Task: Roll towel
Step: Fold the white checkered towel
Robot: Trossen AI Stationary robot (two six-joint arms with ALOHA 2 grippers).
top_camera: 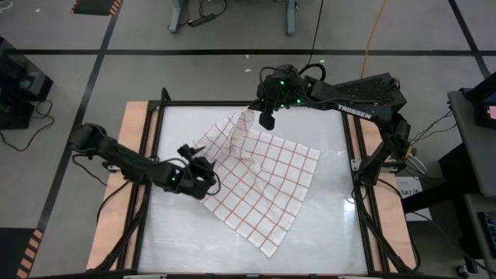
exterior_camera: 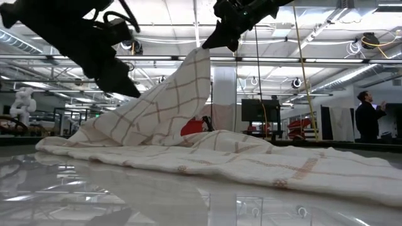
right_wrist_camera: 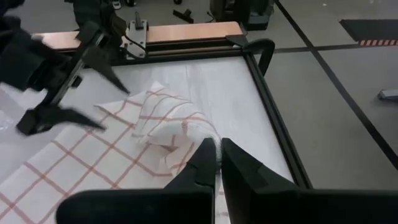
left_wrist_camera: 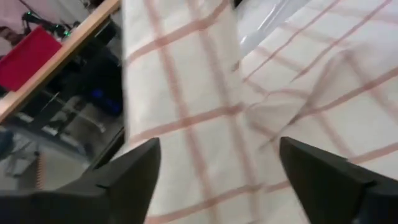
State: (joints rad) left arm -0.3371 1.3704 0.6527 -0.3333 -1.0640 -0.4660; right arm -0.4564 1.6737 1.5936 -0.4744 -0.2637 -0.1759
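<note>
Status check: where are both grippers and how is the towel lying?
Right gripper shut on the towel, far corner lifted off the table. Left gripper open at towel's left edge, holding nothing. Rest of towel flat, unrolled. Nothing in the way.

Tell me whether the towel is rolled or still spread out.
Mostly spread, unrolled: the towel lies on the table, one corner lifted by the shut right gripper. The open left gripper hovers at its edge.

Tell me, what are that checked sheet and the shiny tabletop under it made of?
The towel looks like thin woven cloth, white with red-brown grid lines: it drapes and creases softly where the right gripper lifts a corner. The tabletop seems a hard, glossy white panel, perhaps laminate or plastic, since it mirrors the ceiling lights.
</note>
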